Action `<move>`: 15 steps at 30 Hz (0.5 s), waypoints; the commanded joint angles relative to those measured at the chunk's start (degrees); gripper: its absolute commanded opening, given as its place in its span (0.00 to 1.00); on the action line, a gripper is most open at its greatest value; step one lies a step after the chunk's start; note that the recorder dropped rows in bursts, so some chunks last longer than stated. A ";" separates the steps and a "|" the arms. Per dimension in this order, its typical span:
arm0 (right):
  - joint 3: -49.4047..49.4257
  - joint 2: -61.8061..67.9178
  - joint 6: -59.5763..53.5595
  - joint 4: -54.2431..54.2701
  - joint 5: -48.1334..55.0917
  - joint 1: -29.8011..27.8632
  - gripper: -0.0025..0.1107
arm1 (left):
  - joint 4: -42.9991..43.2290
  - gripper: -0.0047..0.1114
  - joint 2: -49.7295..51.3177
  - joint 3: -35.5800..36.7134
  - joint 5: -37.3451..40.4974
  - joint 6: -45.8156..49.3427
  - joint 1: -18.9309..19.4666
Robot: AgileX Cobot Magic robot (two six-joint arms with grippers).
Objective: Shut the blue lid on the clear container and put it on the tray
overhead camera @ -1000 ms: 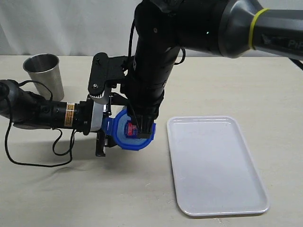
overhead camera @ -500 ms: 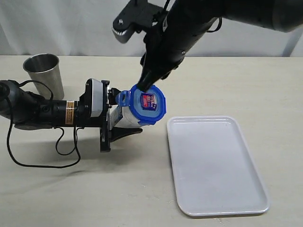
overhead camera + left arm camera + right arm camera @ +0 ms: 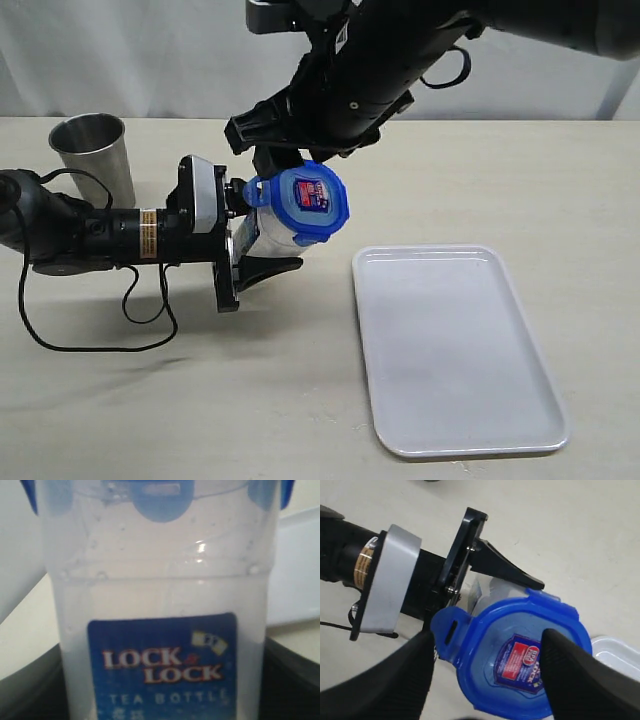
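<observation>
So the left gripper (image 3: 262, 235) is clamping the clear container (image 3: 270, 238) around its body and holding it up off the table (image 3: 300, 400); the container is tilted but more upright than flat, its long axis running across the left gripper's reach, mouth end well up; the blue lid (image 3: 312, 203) is sitting on that mouth, facing up and toward the tray side.

The right gripper (image 3: 487, 635) is hanging just above the lid with its jaws spread wide; in the right wrist view one finger is showing on each side of the lid, not pinching anything as far as I can see.

One flap (image 3: 447, 630) is sticking out sideways, so I'm guessing the lid isn't fully latched yet; the right arm is the nearer one, so any pressing is probably coming from there, pushing along that axis against the left grip.

The tray is lying flat on the table off to the right, apart from the container.
</observation>
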 commanded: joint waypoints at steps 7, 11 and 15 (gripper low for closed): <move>0.07 3.49 3.84 0.95 -0.40 0.70 0.48 | -1.50 0.04 -0.78 0.13 -0.89 -0.66 -0.08; 0.07 3.62 4.01 -0.73 -1.24 2.02 0.45 | -2.06 0.04 -0.78 0.13 -0.79 -0.68 -0.08; 0.07 4.20 8.34 -7.04 -1.54 2.02 0.45 | -2.06 0.04 -0.78 0.13 -0.79 -1.91 -0.08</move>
